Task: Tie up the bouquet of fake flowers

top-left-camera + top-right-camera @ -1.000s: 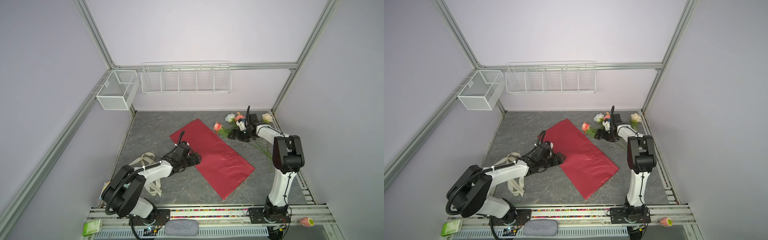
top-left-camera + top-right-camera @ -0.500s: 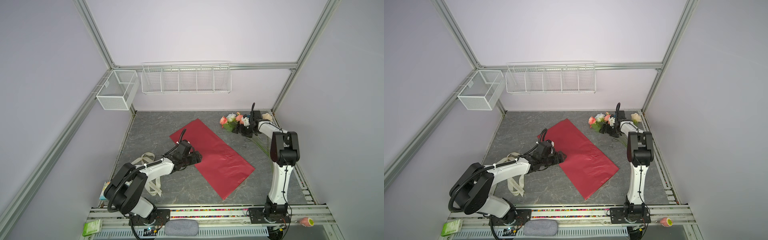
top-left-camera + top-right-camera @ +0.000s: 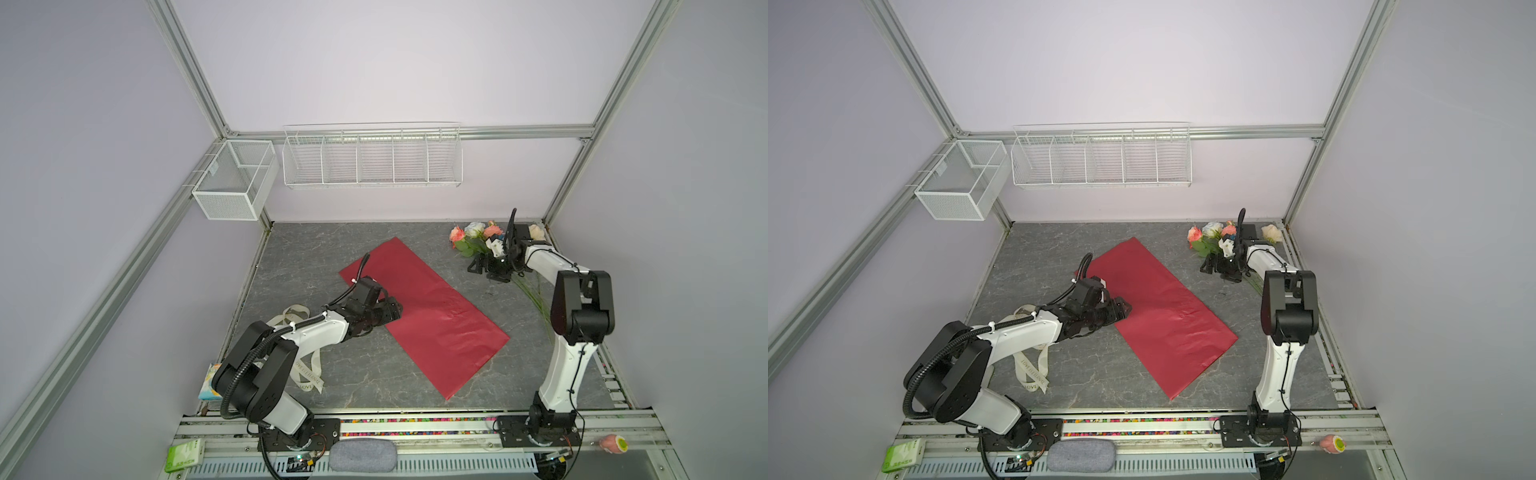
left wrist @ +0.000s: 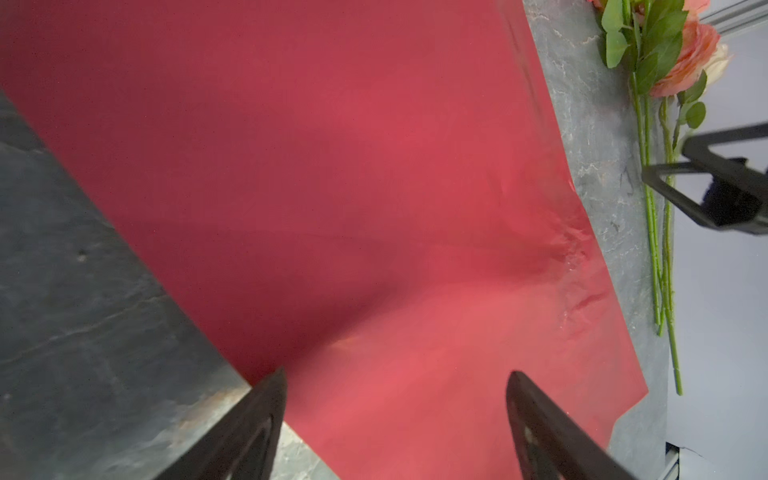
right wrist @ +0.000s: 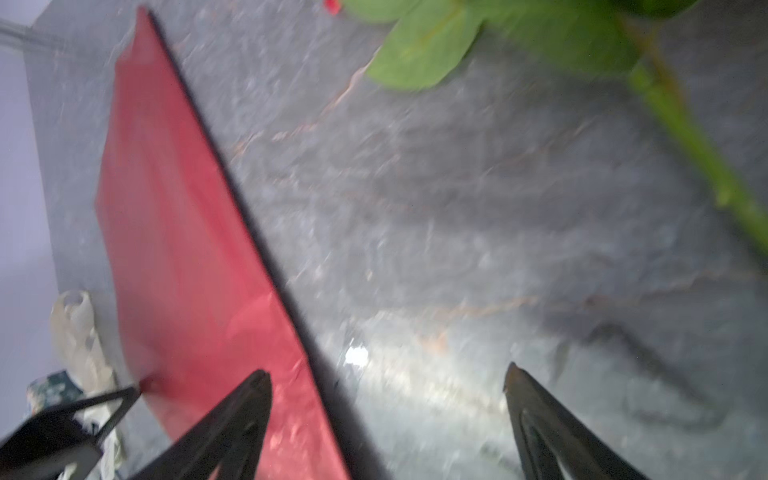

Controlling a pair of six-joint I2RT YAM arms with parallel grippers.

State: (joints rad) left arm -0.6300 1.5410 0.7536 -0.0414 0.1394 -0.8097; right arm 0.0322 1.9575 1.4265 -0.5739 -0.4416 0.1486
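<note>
Flowers (image 3: 473, 232) lie loose on the tabletop (image 3: 316, 257) just beside the open, empty right jaws, seemingly lined up for gathering. Left jaws, likewise spread and empty, sit low over the edge of the flat red paper (image 3: 436, 311), likely to pin it.

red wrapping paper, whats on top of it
Only the open left gripper, over one long edge; touching or not, unclear. The fake flowers lie off it on the table. The patch beneath the gripper is hidden.
</note>
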